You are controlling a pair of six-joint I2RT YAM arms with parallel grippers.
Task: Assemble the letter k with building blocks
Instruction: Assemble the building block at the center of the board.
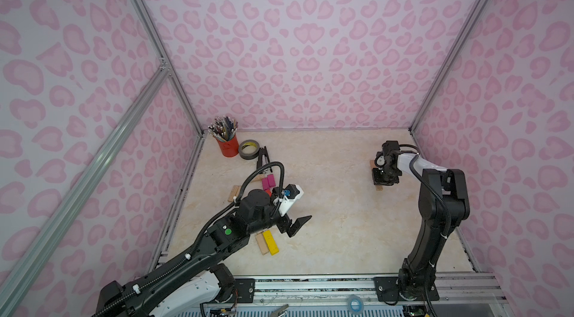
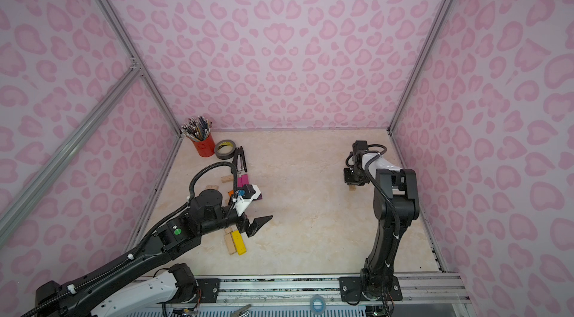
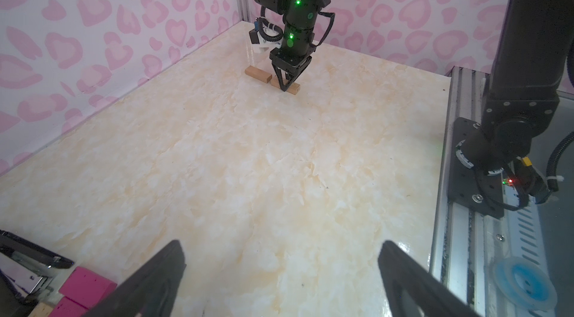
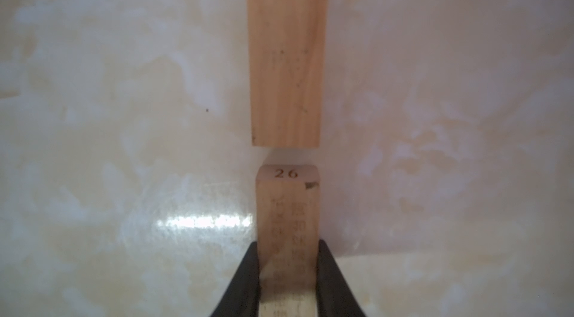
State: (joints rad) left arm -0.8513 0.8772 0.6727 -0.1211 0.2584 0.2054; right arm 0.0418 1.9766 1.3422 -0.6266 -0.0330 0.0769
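My right gripper [image 4: 288, 242] is shut on a light wood building block [image 4: 287, 206] marked 26, down at the table surface. A second light wood block [image 4: 285, 51] lies end to end with it across a small gap. In the left wrist view both blocks [image 3: 257, 73] sit in a line under the right gripper [image 3: 284, 87]. My left gripper [image 3: 282, 242] is open with nothing between its fingers. It hovers near a yellow block [image 1: 271, 242] and a wood block [image 1: 261, 244]. Magenta blocks [image 1: 268, 182] and another wood block [image 1: 234, 193] lie beside the left arm.
At the back left stand a red cup of pens [image 1: 228, 144], a roll of tape [image 1: 248, 149] and a black stapler [image 1: 264, 158]. Pink patterned walls close in three sides, and a metal rail [image 1: 310, 284] runs along the front. Bare marble table [image 1: 335, 206] lies between the arms.
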